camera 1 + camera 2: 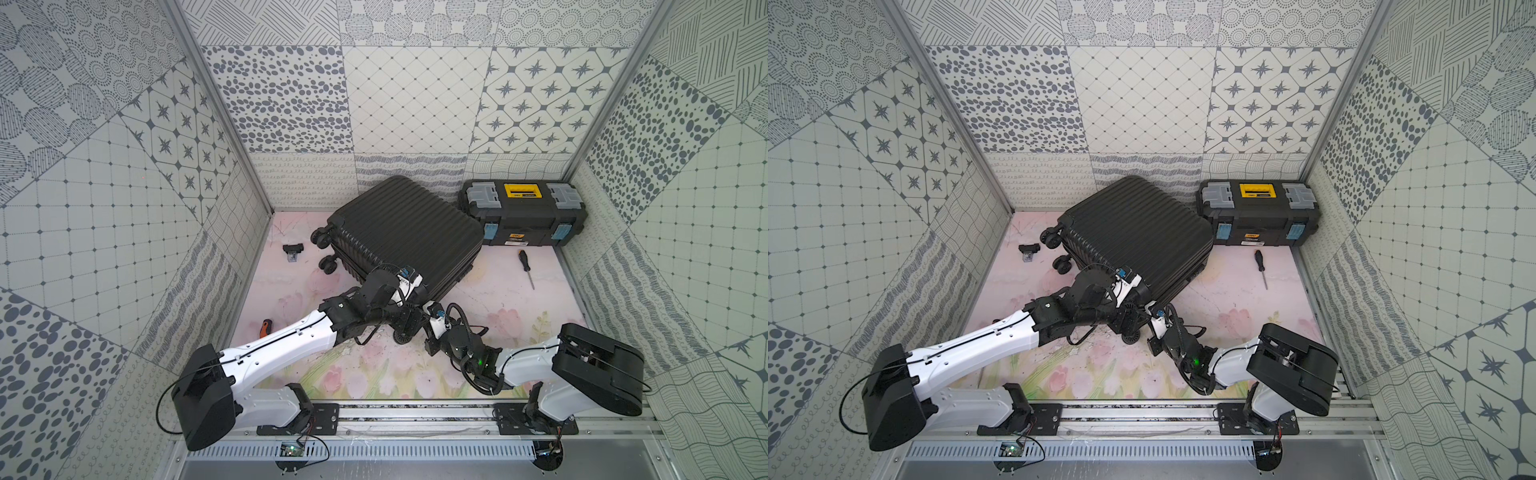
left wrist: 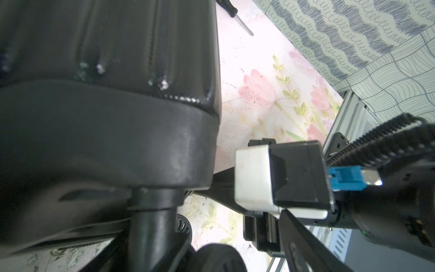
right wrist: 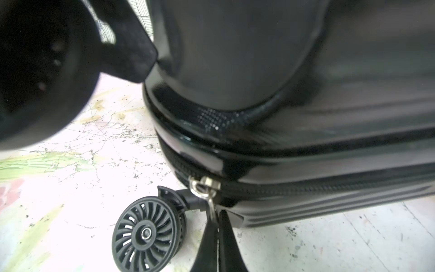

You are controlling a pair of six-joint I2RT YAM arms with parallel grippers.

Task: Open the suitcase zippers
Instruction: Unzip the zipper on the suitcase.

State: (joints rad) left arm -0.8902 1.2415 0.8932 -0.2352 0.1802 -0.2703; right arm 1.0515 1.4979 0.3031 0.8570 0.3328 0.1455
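The black ribbed suitcase [image 1: 407, 232] lies flat on the flowered tabletop [image 1: 519, 328]. It is turned on a diagonal just above the middle of both top views, with wheels toward the left of the frame and one corner pointing down at the two arms. In the right wrist view the zipper track [image 3: 306, 188] runs along the narrow side seam across the lower right of the frame. At the corner near centre sits a silver zipper pull [image 3: 204, 188]. Its tab hangs down into the right tool [image 3: 215, 217], whose fingers are pressed together, pinching that tab at bottom centre. A spoked caster wheel [image 3: 146, 233] stands just left of that tool. The left tool [image 1: 409, 305] is at the same corner, spread wide. One of its fingers [image 3: 136, 54], in the upper left of the right wrist view, touches the shell's rounded edge. A black toolbox [image 1: 523, 212] with a yellow and grey lid sits at upper right, close beside the suitcase. A screwdriver [image 1: 525, 268] lies on the tabletop below it.
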